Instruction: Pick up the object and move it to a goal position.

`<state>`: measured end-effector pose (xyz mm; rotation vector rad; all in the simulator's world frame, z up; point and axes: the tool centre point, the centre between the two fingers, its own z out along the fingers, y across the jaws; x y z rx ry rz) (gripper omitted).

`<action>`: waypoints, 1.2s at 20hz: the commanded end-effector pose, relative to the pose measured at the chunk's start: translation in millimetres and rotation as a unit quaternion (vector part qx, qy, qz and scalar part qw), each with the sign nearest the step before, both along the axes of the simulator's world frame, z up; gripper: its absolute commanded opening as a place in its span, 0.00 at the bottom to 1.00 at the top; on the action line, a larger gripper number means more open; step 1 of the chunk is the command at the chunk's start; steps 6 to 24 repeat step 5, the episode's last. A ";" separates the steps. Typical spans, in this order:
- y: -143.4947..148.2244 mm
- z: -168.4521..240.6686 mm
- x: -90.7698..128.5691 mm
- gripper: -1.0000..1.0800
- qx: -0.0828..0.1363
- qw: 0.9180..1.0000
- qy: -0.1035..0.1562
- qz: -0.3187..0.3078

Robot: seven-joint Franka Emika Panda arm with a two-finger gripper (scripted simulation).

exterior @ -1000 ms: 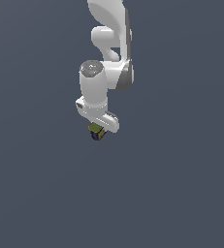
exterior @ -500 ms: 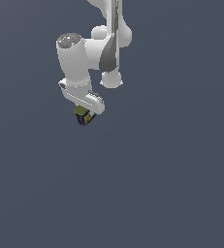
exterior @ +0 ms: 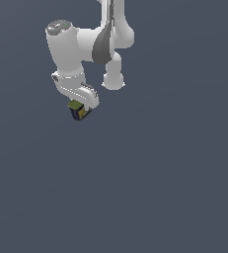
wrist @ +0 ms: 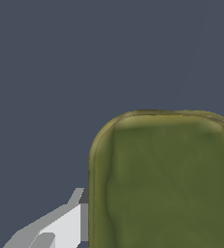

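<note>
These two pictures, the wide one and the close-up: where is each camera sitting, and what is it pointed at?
Exterior view: off the arm, facing the white arm and its end effector, which grips a small olive-green box with navy and yellow patches; the background is plain grey.
Wrist view: mounted on the wrist, looking along the end effector at the box's olive face; one white finger shows.
Shared: the olive box and the end effector.

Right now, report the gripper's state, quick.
Gripper: jaws shut on the olive-green box, carried clear of the floor.
</note>
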<state>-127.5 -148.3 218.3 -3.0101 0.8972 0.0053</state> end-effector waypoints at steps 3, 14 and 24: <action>0.1 1.4 2.0 0.00 -0.001 1.000 -0.002 0.001; 0.8 0.7 2.7 0.00 -0.001 1.000 -0.002 0.001; 0.8 0.7 2.7 0.00 -0.001 1.000 -0.002 0.001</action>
